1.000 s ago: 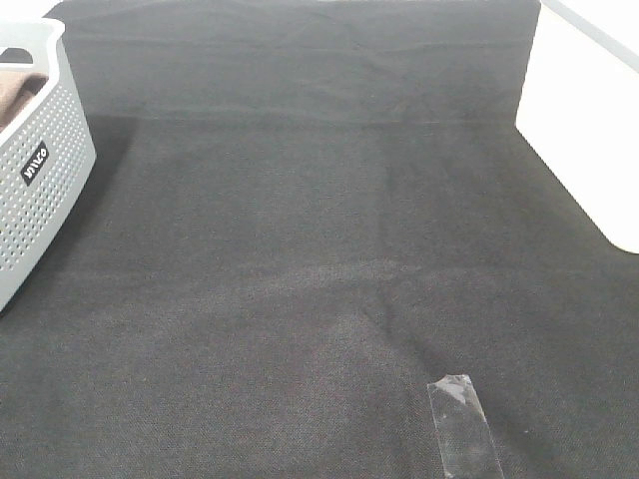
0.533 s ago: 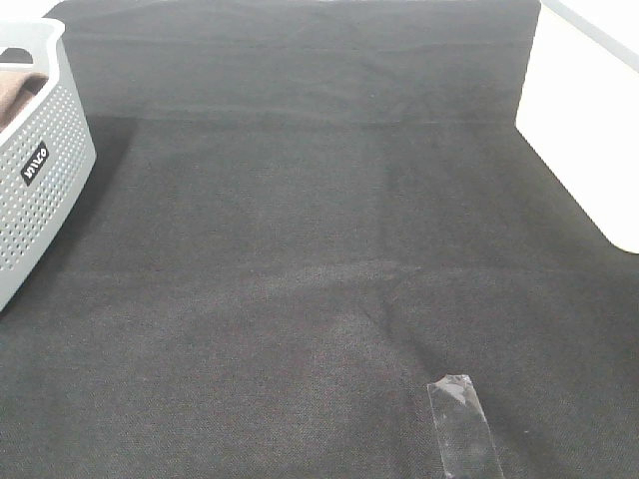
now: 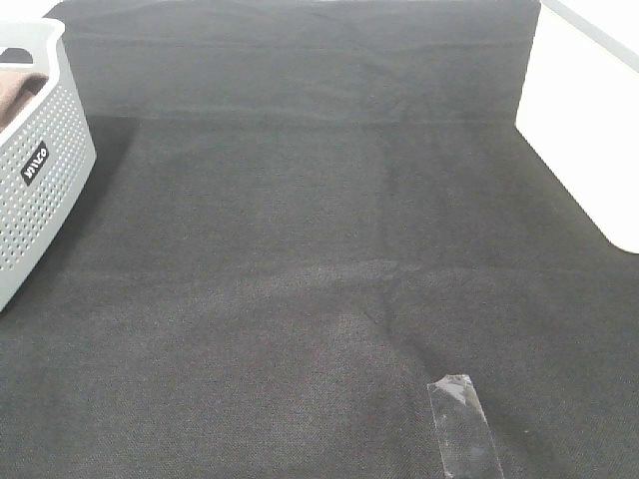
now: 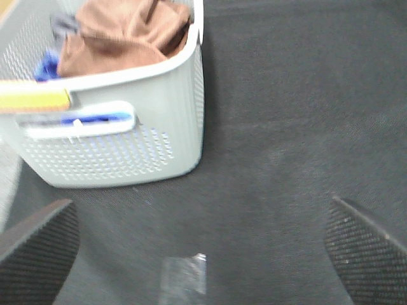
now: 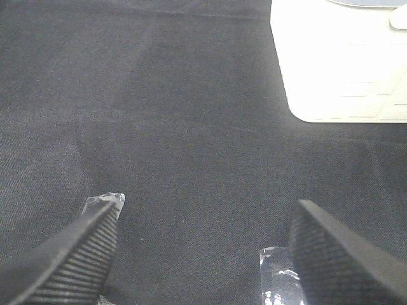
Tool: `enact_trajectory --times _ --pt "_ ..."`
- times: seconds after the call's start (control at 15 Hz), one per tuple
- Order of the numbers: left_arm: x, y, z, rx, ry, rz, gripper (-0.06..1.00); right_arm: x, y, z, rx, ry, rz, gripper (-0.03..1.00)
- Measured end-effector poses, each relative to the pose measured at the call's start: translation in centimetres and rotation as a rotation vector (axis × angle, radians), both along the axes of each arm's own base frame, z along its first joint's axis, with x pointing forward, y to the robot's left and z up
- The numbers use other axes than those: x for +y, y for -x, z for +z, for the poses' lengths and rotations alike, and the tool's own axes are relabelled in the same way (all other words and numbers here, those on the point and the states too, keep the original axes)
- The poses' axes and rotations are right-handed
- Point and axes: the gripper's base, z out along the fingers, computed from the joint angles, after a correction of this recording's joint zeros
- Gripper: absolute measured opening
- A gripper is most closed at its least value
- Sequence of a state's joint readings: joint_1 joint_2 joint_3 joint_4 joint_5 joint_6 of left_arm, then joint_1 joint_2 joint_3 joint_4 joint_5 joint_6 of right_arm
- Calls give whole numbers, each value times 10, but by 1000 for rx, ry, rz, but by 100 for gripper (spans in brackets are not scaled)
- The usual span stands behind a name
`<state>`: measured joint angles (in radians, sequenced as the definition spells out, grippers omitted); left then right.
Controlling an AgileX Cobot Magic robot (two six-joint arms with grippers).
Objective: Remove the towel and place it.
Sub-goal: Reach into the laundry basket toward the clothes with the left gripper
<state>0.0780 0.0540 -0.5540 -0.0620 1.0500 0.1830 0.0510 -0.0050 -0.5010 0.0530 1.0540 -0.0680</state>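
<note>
The brown towel (image 4: 121,32) lies crumpled inside a grey perforated laundry basket (image 4: 127,146); in the exterior high view only a brown corner (image 3: 14,92) shows in the basket (image 3: 40,190) at the far left. My left gripper (image 4: 203,254) is open and empty, above the black cloth a short way in front of the basket. My right gripper (image 5: 203,254) is open and empty over the black cloth. Neither gripper shows in the exterior high view.
A black cloth (image 3: 319,249) covers the table. Blue fabric (image 4: 44,67) also lies in the basket. A white object (image 3: 589,130) stands at the right, also in the right wrist view (image 5: 337,57). Clear tape pieces (image 3: 464,424) stick to the cloth.
</note>
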Motion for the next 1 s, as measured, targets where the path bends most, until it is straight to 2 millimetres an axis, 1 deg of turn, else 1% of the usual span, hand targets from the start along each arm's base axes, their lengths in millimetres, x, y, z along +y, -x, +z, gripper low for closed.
enact_trajectory --times 0.13,0.2,0.27,0.53,0.67,0.73,0.8,0.87,0.93,1.0 --pt "1 -15 24 52 -98 -53 99 0 0 0 0 0 0 69" --pt "3 -29 35 89 -158 -83 99 0 0 0 0 0 0 69" --pt "5 -48 47 124 -224 -119 99 0 0 0 0 0 0 69" --pt "13 -136 91 259 -521 -324 99 0 0 0 0 0 0 69" --pt "21 -190 102 336 -648 -403 99 0 0 0 0 0 0 69" --pt "25 -216 103 377 -697 -427 99 0 0 0 0 0 0 69" --pt "33 -253 98 444 -782 -462 99 0 0 0 0 0 0 69" --pt "39 -276 91 494 -829 -477 99 0 0 0 0 0 0 69" --pt "42 -285 87 516 -844 -483 99 0 0 0 0 0 0 69" --pt "51 -307 75 572 -863 -487 99 0 0 0 0 0 0 69"
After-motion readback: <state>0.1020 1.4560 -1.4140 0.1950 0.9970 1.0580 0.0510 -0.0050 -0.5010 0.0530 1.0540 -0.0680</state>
